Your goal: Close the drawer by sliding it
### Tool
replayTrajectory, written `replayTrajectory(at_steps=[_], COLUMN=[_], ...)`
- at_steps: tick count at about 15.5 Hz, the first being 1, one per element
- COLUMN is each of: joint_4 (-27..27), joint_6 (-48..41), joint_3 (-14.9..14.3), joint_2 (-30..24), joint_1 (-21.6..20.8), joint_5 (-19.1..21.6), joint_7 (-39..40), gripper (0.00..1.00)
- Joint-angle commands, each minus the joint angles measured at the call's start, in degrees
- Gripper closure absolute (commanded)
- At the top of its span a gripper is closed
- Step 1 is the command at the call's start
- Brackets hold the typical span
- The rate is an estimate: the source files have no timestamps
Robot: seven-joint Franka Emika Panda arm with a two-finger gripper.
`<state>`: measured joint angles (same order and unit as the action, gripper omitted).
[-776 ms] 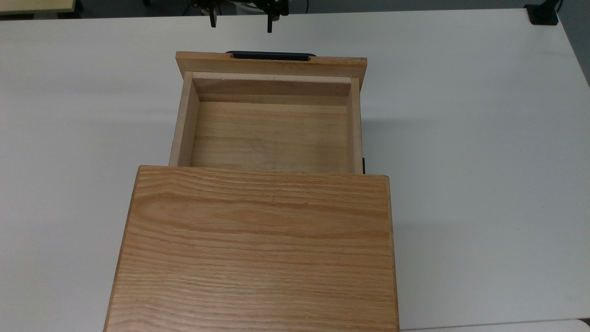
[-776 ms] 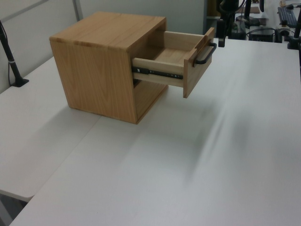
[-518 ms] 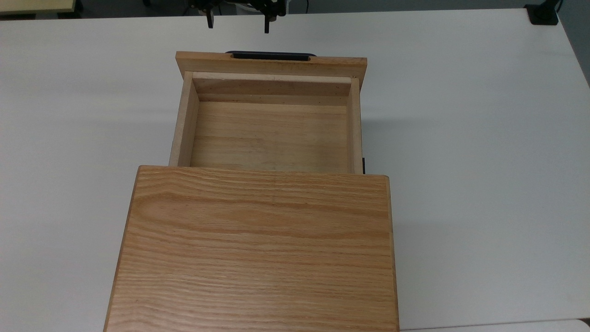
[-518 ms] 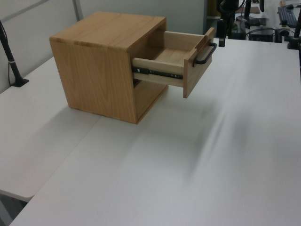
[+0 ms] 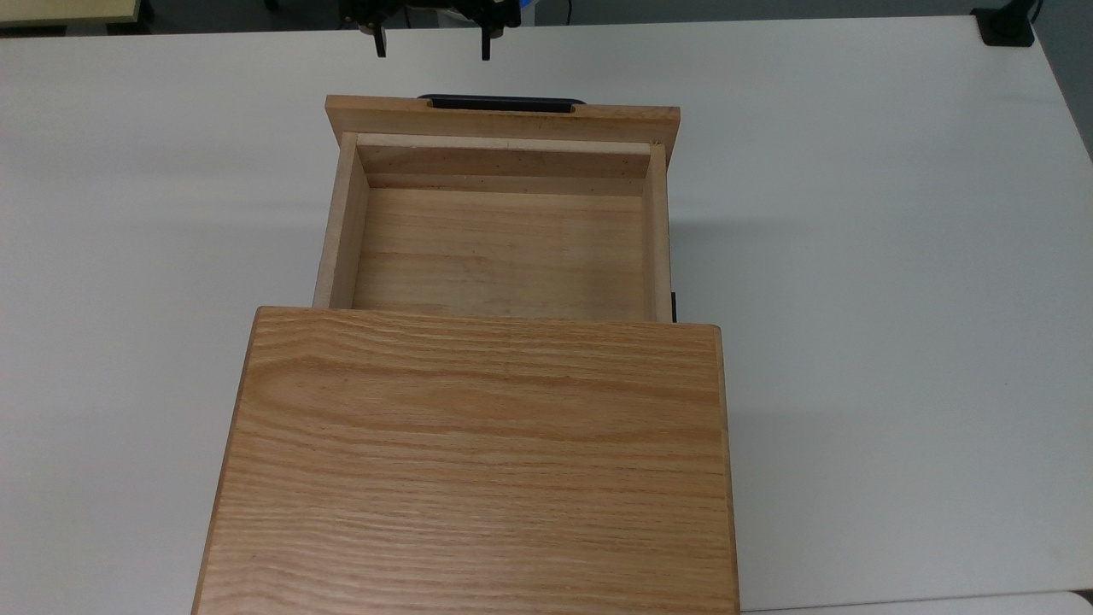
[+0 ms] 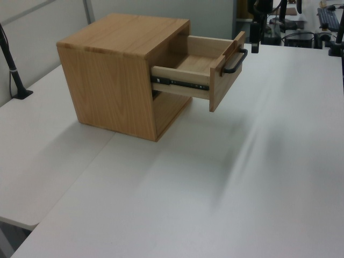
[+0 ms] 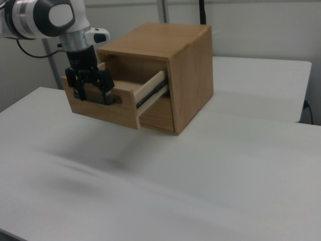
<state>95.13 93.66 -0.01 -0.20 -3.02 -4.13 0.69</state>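
Oak cabinet (image 5: 478, 461) sat on a white table (image 5: 897, 256), flat top, open front. Black clamp mount (image 5: 1006, 26) at the table's far corner, top view's right. Black pole (image 6: 12, 64) clamped at left view's left edge.

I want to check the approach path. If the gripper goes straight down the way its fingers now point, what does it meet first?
Probably the white table. In the top view the open gripper sits beyond the drawer's black bar handle, apart from it, though depth is unclear.
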Motion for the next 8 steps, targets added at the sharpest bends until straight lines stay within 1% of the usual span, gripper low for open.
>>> replayTrajectory(at_steps=[1, 8], joint_4=[-1.44, -1.44], joint_6=[-0.67, -0.67], joint_3=[0.09, 0.18], joint_2=[2.13, 1.52], joint_1=[0.03, 0.20], joint_5=[0.26, 1.23], joint_7=[2.21, 1.07], gripper=[0.00, 0.00])
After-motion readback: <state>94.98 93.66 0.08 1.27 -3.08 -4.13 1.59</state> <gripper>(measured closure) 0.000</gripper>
